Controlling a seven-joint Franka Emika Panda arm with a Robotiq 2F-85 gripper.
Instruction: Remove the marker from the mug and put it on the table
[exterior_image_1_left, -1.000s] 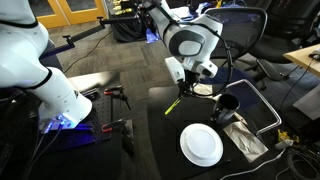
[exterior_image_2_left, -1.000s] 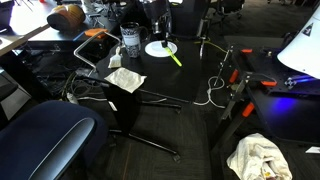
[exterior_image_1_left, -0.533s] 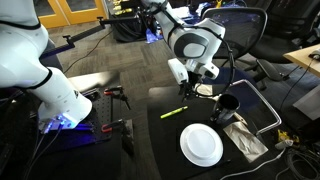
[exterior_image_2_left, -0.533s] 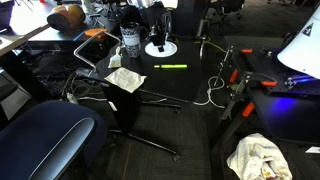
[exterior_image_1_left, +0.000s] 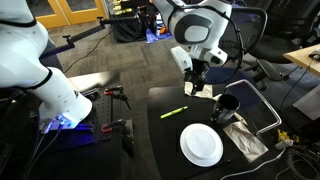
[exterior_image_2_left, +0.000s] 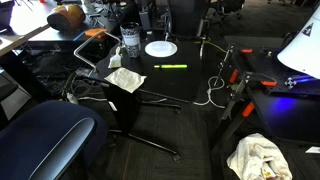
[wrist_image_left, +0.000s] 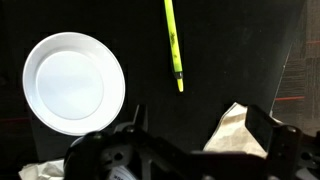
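Marker (wrist_image_left: 173, 45) lies flat on the table (wrist_image_left: 240, 50), a thin yellow-green stick with a darker end pointing toward the gripper (wrist_image_left: 190, 150) in the wrist view. Any print on its barrel is too small to read. It rests on the bare black top just beside the white plate (wrist_image_left: 75, 83) without touching it. In an exterior view the marker (exterior_image_1_left: 173, 113) is out of the mug (exterior_image_1_left: 228, 103) and well apart from it, with the plate (exterior_image_1_left: 201, 145) near both. The mug is tall, patterned in black and white, and stands upright beside a crumpled light cloth (exterior_image_1_left: 243, 138). The gripper (exterior_image_1_left: 196, 88) hangs above the table between marker and mug. Its jaws are spread wide, with nothing held between them. In an exterior view the marker (exterior_image_2_left: 170, 67) lies near the plate (exterior_image_2_left: 160, 48).
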